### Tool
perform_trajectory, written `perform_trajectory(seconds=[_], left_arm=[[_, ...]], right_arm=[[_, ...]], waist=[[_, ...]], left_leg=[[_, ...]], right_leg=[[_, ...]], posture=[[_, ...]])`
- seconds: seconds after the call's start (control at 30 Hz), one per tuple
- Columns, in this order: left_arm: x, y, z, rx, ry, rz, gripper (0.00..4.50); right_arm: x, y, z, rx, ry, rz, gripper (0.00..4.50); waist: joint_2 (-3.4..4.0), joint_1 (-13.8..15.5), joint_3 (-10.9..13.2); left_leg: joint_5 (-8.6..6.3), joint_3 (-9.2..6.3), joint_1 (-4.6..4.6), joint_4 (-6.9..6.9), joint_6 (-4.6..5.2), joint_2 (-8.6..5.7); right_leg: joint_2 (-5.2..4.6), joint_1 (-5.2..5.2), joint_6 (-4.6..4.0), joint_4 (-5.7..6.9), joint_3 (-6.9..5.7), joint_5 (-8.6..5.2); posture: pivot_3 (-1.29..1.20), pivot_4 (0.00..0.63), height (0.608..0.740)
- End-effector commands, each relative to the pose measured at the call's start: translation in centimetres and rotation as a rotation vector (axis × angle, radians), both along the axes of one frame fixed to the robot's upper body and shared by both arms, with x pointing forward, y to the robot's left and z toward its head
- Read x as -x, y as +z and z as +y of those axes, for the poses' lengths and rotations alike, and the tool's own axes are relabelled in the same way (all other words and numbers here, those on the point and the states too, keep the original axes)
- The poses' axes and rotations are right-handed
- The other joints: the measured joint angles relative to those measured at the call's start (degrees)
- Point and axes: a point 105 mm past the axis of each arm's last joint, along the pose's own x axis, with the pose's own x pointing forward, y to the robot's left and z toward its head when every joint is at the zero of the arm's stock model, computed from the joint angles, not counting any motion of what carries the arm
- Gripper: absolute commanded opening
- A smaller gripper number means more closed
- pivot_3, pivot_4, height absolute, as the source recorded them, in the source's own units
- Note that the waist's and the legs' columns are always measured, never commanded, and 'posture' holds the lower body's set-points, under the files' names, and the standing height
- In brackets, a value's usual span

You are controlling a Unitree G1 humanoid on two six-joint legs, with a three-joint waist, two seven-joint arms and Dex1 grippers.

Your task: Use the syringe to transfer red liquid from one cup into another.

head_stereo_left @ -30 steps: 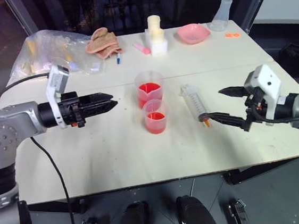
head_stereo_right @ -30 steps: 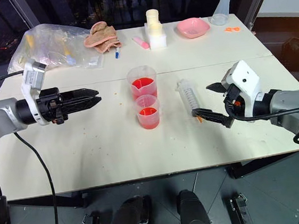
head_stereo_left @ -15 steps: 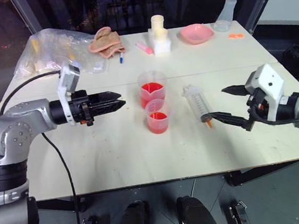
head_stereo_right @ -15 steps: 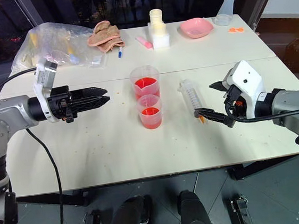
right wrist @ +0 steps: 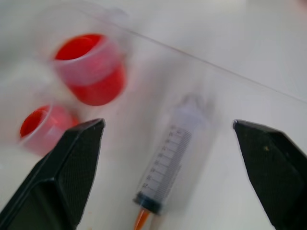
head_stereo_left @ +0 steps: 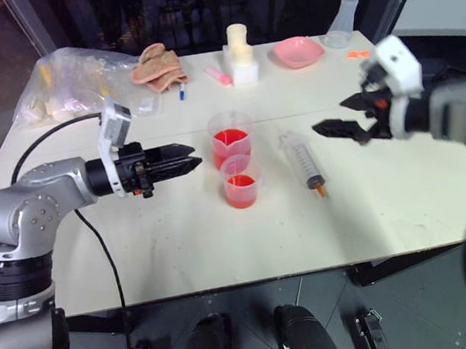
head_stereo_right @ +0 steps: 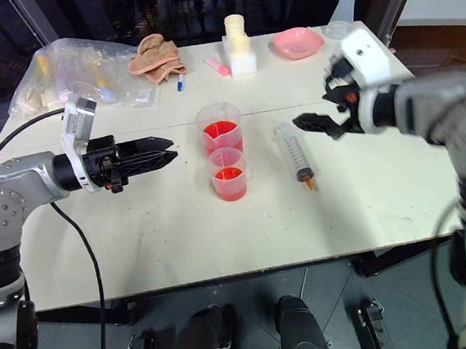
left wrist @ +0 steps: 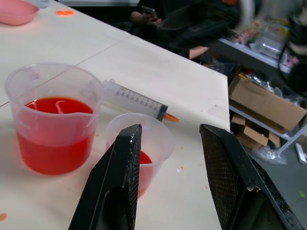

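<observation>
Right wrist view now looks down on the syringe (right wrist: 170, 158), between spread fingers (right wrist: 67, 167). Right gripper (head_stereo_left: 345, 117) lifted from beside the syringe's tip to hover above it, empty. Syringe lying flat just right of both cups (head_stereo_left: 234, 145); pickup likely next. Left gripper (head_stereo_left: 183, 160) spread, empty.
</observation>
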Motion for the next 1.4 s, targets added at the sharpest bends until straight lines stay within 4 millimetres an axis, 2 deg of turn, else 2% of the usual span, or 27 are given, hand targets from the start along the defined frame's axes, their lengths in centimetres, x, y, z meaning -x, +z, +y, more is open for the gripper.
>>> perform_trajectory(seconds=[0.03,0.13,0.27,0.5,0.77,1.0,1.03,1.07,1.2,1.23,1.4], left_arm=[[0.3,0.8,0.1,0.011,0.011,-0.059,2.02],[0.4,0.5,0.2,0.009,0.024,-0.058,2.02],[0.7,0.5,0.2,0.01,0.034,-0.066,2.02],[1.4,0.2,0.6,0.011,0.066,-0.07,2.02],[1.7,0.1,0.5,0.014,0.088,-0.075,2.02],[1.9,0.1,0.7,0.009,0.1,-0.074,2.02],[1.9,0.1,0.6,0.009,0.101,-0.073,2.02],[2.0,0.1,0.6,0.009,0.102,-0.073,2.02],[1.9,0.1,0.6,0.009,0.106,-0.073,2.02],[1.9,0.1,0.6,0.009,0.107,-0.073,2.02],[1.5,0.6,0.6,0.014,0.106,-0.079,2.02]], right_arm=[[-2.0,-0.7,0.0,-0.012,-0.127,0.228,4.44],[-3.5,-1.1,0.2,0.057,-0.223,0.271,4.44],[-4.6,-3.4,1.3,0.125,-0.225,0.342,4.44],[-6.3,-6.3,1.5,0.206,-0.215,0.346,4.44],[-7.5,-8.3,1.9,0.275,-0.187,0.304,4.44],[-7.8,-8.9,3.1,0.293,-0.149,0.287,4.44],[-7.8,-9.0,3.1,0.294,-0.148,0.288,3.92],[-7.7,-9.1,3.2,0.299,-0.153,0.293,3.68],[-7.7,-9.5,3.3,0.308,-0.142,0.3,1.63],[-7.7,-9.5,3.3,0.309,-0.142,0.302,1.39],[-7.4,-9.7,3.4,0.294,-0.143,0.326,1.38]], waist=[[0.0,0.1,0.0],[0.0,0.2,0.0],[0.0,0.2,0.0],[0.01,-0.3,0.0],[0.01,-0.3,0.0],[0.01,-0.3,0.0],[0.02,-0.4,0.0],[0.02,-0.4,0.0],[0.02,-0.4,0.0],[0.02,-0.4,0.0],[0.02,-0.4,0.0]], left_leg=[[0.0,0.02,-0.02,-0.01,0.0,0.0],[-0.01,0.06,-0.13,-0.1,-0.01,-0.01],[-0.01,0.08,-0.2,-0.13,-0.01,-0.06],[0.04,0.09,-0.2,-0.13,-0.09,-0.09],[0.11,0.08,-0.16,-0.13,-0.22,-0.08],[0.14,0.08,-0.16,-0.13,-0.28,-0.08],[0.14,0.08,-0.16,-0.14,-0.28,-0.09],[0.14,0.08,-0.15,-0.14,-0.28,-0.08],[0.14,0.08,-0.14,-0.14,-0.28,-0.09],[0.15,0.07,-0.12,-0.14,-0.29,-0.08],[0.14,0.07,-0.11,-0.14,-0.29,-0.09]], right_leg=[[-0.01,-0.04,0.0,0.01,0.01,0.0],[-0.01,-0.18,0.0,-0.01,0.02,0.04],[-0.02,-0.24,0.19,-0.01,0.02,0.14],[0.05,-0.32,0.23,0.13,0.02,0.16],[0.12,-0.32,0.24,0.17,0.02,0.17],[0.13,-0.32,0.25,0.17,0.02,0.17],[0.13,-0.32,0.25,0.17,0.02,0.17],[0.13,-0.32,0.25,0.17,0.02,0.17],[0.13,-0.31,0.25,0.17,0.02,0.17],[0.13,-0.29,0.25,0.17,0.02,0.17],[0.14,-0.28,0.25,0.17,0.02,0.17]], posture=[[0.0,0.15,0.74],[0.0,0.15,0.74],[0.0,0.15,0.74],[0.0,0.15,0.74],[0.0,0.15,0.74],[0.0,0.15,0.74],[0.0,0.15,0.74],[0.0,0.15,0.74],[0.0,0.15,0.74],[0.0,0.15,0.74],[0.0,0.15,0.74]])
